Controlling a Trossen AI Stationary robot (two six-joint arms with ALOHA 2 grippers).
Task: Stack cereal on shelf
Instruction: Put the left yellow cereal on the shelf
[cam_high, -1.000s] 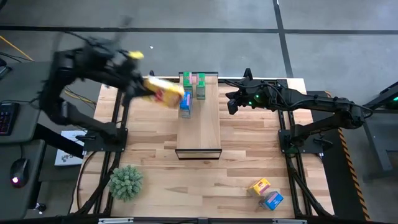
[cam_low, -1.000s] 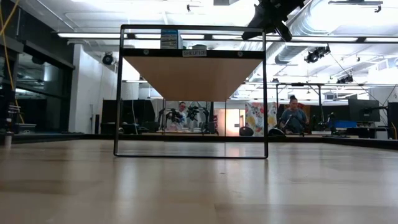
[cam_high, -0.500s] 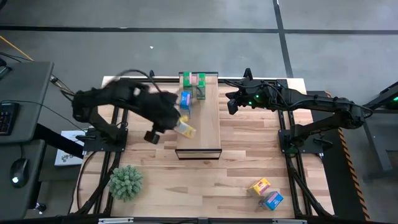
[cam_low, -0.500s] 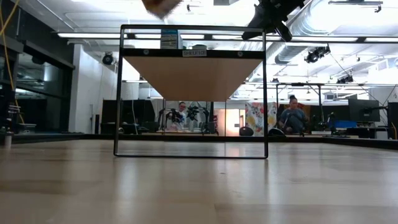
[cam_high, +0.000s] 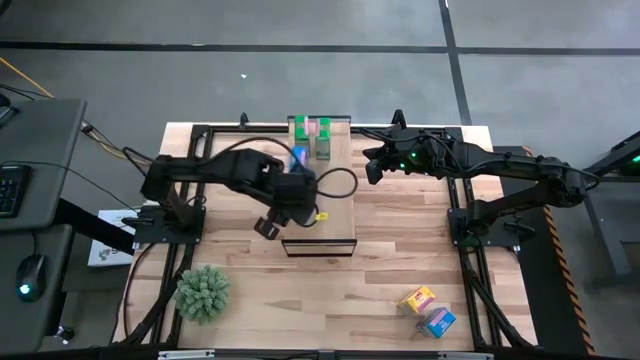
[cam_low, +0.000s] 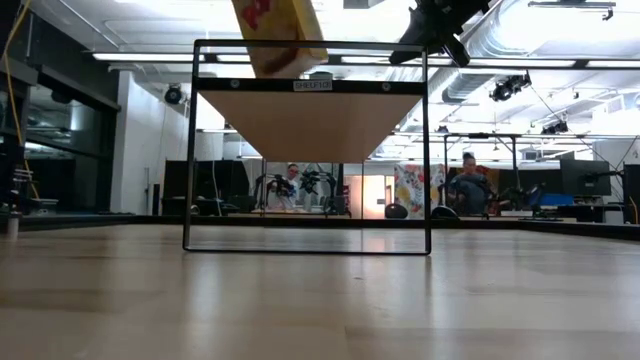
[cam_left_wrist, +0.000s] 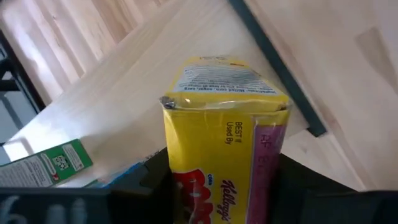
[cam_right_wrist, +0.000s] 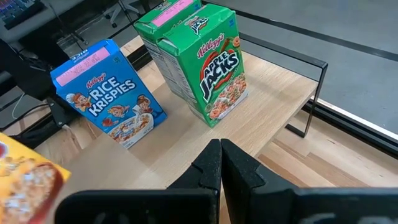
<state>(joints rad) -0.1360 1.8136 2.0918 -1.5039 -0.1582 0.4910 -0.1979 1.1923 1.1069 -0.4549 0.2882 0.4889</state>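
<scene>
My left gripper (cam_high: 303, 203) is over the near half of the shelf (cam_high: 335, 190), a pale plank on a dark frame, and is opening around a yellow cereal box (cam_left_wrist: 224, 143). In the low view the box (cam_low: 276, 35) is tilted just above the shelf top (cam_low: 310, 86). Two green boxes (cam_right_wrist: 199, 59) and a blue box (cam_right_wrist: 112, 102) stand upright on the shelf's far end. My right gripper (cam_high: 371, 166) is shut and empty at the shelf's right side, near its far end. A yellow box (cam_high: 418, 298) and a blue box (cam_high: 437, 321) lie on the table at the near right. My left gripper has the yellow box between its two fingers (cam_left_wrist: 155, 183), one on each of two opposite sides (cam_left_wrist: 267, 168). The fingers come from above, slanting. The box's free end (cam_left_wrist: 221, 78) points down at the shelf. The box is tilted; I cannot tell whether it touches the plank.
A spiky green plant ball (cam_high: 203, 292) sits at the table's near left. The shelf's dark frame (cam_low: 190, 150) stands on the tabletop (cam_high: 400, 250). The near end of the plank (cam_high: 320, 238) is bare. People sit in the room beyond the table (cam_low: 468, 185).
My left gripper has swung with the yellow box from beyond the shelf's far left corner toward the near edge and over the plank's near half. It has come down, and the box has dropped into the low view, tilted just above the shelf top.
</scene>
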